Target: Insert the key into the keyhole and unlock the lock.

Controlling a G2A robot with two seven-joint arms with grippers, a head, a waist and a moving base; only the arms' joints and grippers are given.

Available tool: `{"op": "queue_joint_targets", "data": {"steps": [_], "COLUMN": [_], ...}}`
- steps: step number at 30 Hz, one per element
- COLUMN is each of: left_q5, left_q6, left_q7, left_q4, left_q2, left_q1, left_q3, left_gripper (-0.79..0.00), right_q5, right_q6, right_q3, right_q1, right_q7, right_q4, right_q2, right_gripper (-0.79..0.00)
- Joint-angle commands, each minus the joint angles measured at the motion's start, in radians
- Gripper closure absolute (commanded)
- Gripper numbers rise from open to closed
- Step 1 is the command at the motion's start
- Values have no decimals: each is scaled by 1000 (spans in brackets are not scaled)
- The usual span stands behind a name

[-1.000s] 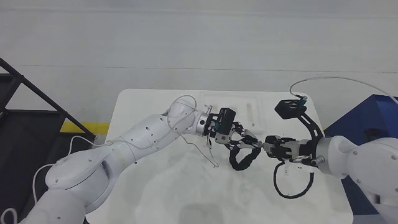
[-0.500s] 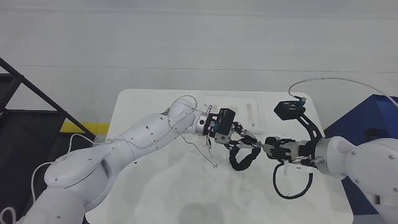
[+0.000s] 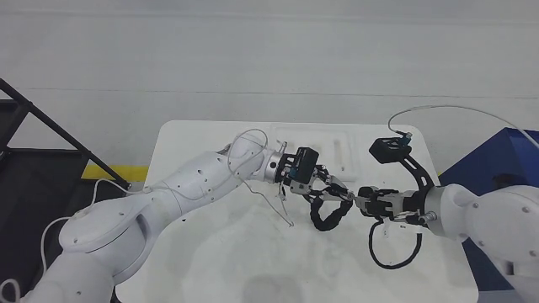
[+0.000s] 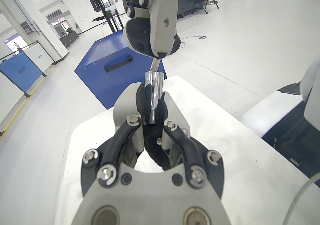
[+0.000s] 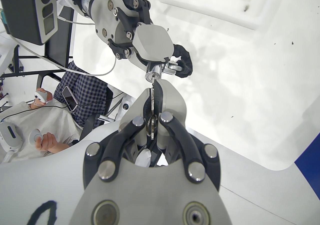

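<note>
At the slotted end face of the short, polished chrome lock cylinder [image 5: 152, 73], the flat silver metal key [image 5: 153, 95] stands edge-on with its tip meeting the keyhole. How deep the blade sits cannot be told, though a short length of it shows bare outside the cylinder. Behind that bare length, the right gripper [image 5: 153, 92] is closed tight on the key's head. A small wire key ring [image 5: 151, 125] sits farther back from the cylinder, between that gripper's fingers. Around the cylinder's barrel, the left gripper [image 4: 152, 97] is clamped narrow, its pads pressing the round sides and leaving the keyed end proud. From the cylinder's far end a thick black rubber-coated cable loop [image 3: 330, 213] droops toward the white table [image 3: 253, 261] below the cylinder.

Insertion looks to be the step in hand, with the turn yet to come. If the blade is slightly skewed to the slot, pushing on would likely jam it or lever the cylinder sideways. The barrel is smooth and round, so it may spin or slide in the left pads once the key is twisted. The thin key head could also swivel in the right grip under that torque. The hanging cable's weight may pull the cylinder off line.
</note>
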Motion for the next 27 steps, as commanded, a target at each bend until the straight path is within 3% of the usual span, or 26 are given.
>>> {"op": "queue_joint_targets", "data": {"steps": [1,27], "left_q5": [6,46], "left_q6": [2,10], "left_q7": [2,10], "left_q4": [-1,-27], "left_q2": [0,3], "left_q1": [-3,-3], "left_q3": [0,0], "left_gripper": [0,0], "right_q5": [4,39], "right_q6": [0,-10], "right_q3": [-3,-83], "right_q1": [3,89], "right_q7": [0,10], "right_q4": [1,55], "right_q2": [2,16], "right_gripper": [0,0]}}
